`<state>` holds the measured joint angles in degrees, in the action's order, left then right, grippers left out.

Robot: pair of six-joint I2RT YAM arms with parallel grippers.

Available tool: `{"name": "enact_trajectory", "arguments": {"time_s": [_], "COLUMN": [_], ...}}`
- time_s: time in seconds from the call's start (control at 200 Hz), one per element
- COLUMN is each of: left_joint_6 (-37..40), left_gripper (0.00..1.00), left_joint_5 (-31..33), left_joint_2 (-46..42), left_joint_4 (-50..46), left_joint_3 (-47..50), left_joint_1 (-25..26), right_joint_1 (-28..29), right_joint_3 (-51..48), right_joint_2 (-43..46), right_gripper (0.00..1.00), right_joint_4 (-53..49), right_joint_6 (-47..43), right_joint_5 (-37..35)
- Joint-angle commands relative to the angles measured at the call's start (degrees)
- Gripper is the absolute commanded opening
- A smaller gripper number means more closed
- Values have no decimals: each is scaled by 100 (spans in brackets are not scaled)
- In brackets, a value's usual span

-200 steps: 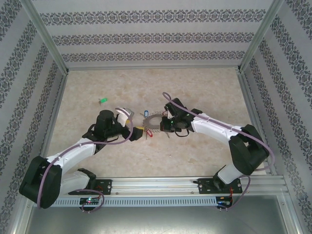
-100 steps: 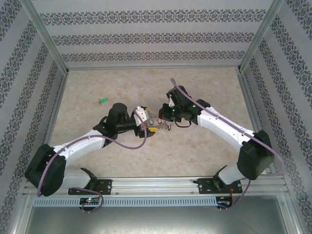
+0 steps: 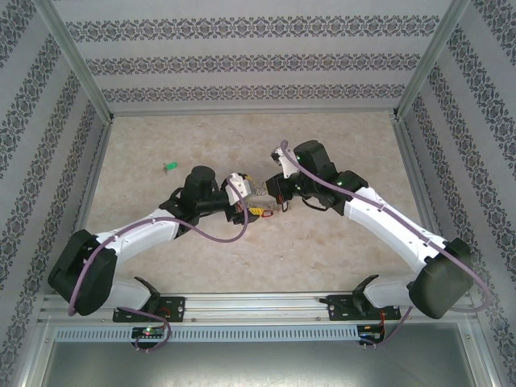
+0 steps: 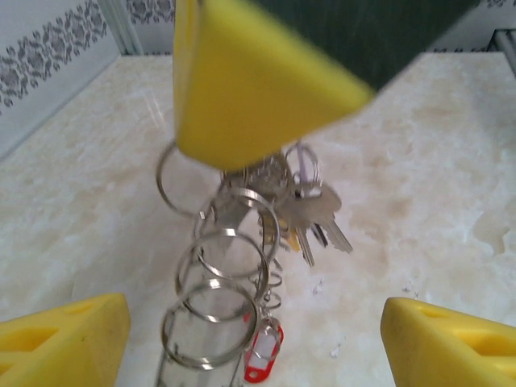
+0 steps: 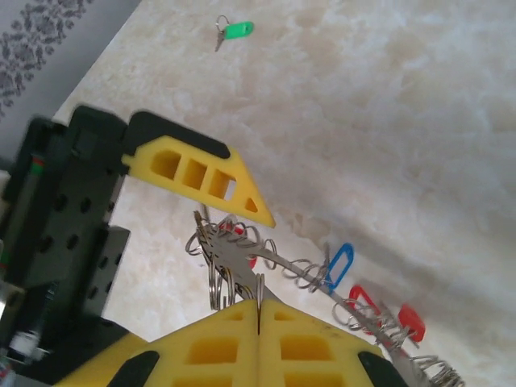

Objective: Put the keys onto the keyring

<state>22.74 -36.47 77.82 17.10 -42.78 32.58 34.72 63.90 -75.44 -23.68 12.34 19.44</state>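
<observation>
Your right end effector (image 5: 258, 310) is pinching the keyring (image 5: 242, 258) over the middle of the worktop (image 3: 322, 242) — its keys (image 4: 314, 211) dangle below. Your left end effector (image 4: 254, 343) is spread, one finger on either side of the ring and not touching it — a green-tagged key (image 5: 236, 31) lies well apart.

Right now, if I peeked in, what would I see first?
Two white arms meet mid-table at the keyring, a bunch of wire loops hung with tagged keys; the jaws of the right arm are shut on it, those of the left arm open close to it. One green-tagged key lies alone toward the far left.
</observation>
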Motion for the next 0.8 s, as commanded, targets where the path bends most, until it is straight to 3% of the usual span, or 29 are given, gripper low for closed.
{"name": "enact_trajectory", "arguments": {"time_s": [0.0, 0.19, 0.355, 0.64, 0.794], "left_joint_6": [-142, 101, 320, 747, 974], "left_gripper": [83, 83, 67, 52, 38], "left_joint_5": [-367, -623, -779, -1288, -1754], "left_joint_2": [-468, -1304, -1429, -913, -744], "left_joint_4": [-179, -1269, -1836, -3045, -3230], "left_joint_3": [-260, -413, -657, -1740, -1849], "left_joint_1": [22, -237, -540, -554, -558], "right_joint_1": [-95, -429, -536, -562, -501], "right_joint_3": [-147, -388, -910, -831, -678], "right_joint_2": [219, 515, 906, 918, 823], "right_gripper": [0, 0, 0, 0, 0], "right_joint_4": [674, 1112, 1752, 2083, 2213], "right_joint_6": [-1057, -2295, -3713, -4191, -4093], "right_joint_5": [190, 956, 2119, 2607, 2798]}}
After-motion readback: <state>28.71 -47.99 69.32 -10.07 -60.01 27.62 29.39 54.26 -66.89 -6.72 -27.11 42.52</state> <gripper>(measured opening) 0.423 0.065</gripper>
